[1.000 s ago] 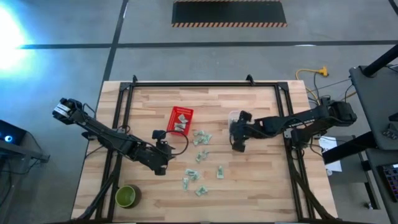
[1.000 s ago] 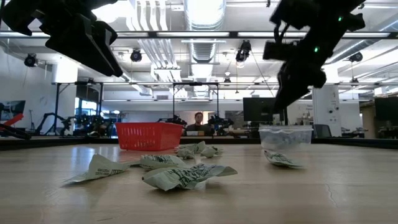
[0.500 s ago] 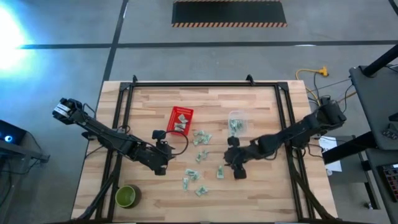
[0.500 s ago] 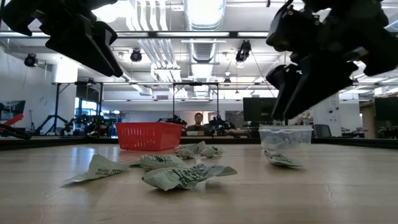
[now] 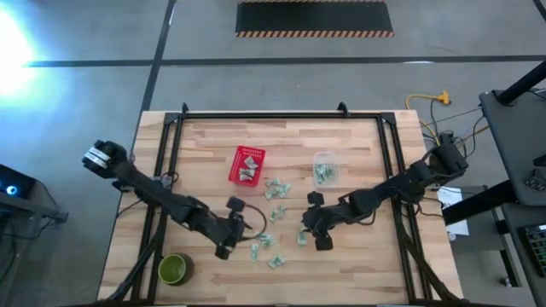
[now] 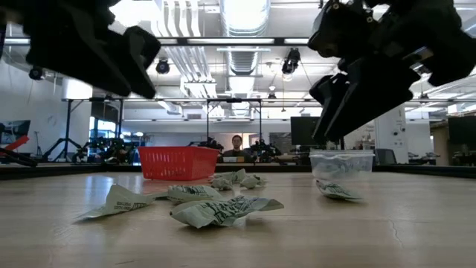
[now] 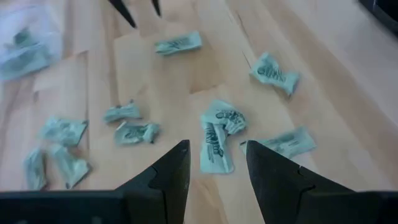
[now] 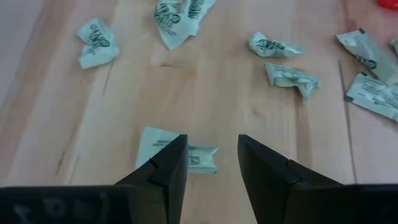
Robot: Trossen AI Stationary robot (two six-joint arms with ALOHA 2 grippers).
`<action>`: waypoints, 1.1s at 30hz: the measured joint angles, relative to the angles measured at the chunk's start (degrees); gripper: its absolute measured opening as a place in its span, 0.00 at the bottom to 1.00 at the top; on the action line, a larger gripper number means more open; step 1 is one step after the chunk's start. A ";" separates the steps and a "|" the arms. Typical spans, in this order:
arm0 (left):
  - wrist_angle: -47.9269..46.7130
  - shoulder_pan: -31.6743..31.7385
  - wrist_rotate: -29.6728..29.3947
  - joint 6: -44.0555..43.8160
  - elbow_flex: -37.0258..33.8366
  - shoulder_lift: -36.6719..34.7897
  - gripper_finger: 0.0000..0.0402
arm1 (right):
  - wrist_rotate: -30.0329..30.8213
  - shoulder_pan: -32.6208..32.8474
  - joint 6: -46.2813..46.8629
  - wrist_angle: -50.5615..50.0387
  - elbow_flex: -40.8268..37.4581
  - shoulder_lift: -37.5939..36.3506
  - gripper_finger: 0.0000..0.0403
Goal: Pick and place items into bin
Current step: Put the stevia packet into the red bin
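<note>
On the wooden table (image 5: 358,264), pale green-and-white packets (image 5: 275,213) lie scattered across the middle, between the 2 arms, and a few more rest inside the red basket (image 5: 247,165) just behind the scatter. A clear tub (image 5: 324,167) holding green packets stands to the right of the basket, and a round green bowl (image 5: 175,269) sits near the front left corner, well apart from the packets. The left gripper (image 5: 224,249) hangs above the front left edge of the scatter; its wrist view shows the jaws spread, empty, with 1 packet (image 7: 217,134) on the wood in line with the gap between them. The right gripper (image 5: 321,242) hangs over the right side of the scatter, jaws spread as well, above another packet (image 8: 177,151) that lies flat on the boards, partly hidden behind 1 finger (image 8: 165,169). In the low view neither gripper touches the table.
</note>
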 joint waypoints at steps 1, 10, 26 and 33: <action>0.86 0.00 0.07 1.44 0.65 1.66 0.35 | -0.01 0.22 0.03 -0.20 -0.14 -0.20 0.32; 3.62 0.81 0.78 4.40 7.23 13.83 0.35 | -0.12 1.32 0.42 -0.17 -0.47 -0.26 0.30; 2.14 3.14 5.79 -3.60 13.17 22.42 0.35 | -0.10 1.80 1.51 -0.20 -0.77 -0.26 0.28; 1.29 3.81 6.52 -6.60 13.08 22.65 0.35 | -0.10 1.80 1.90 -0.19 -0.77 -0.26 0.28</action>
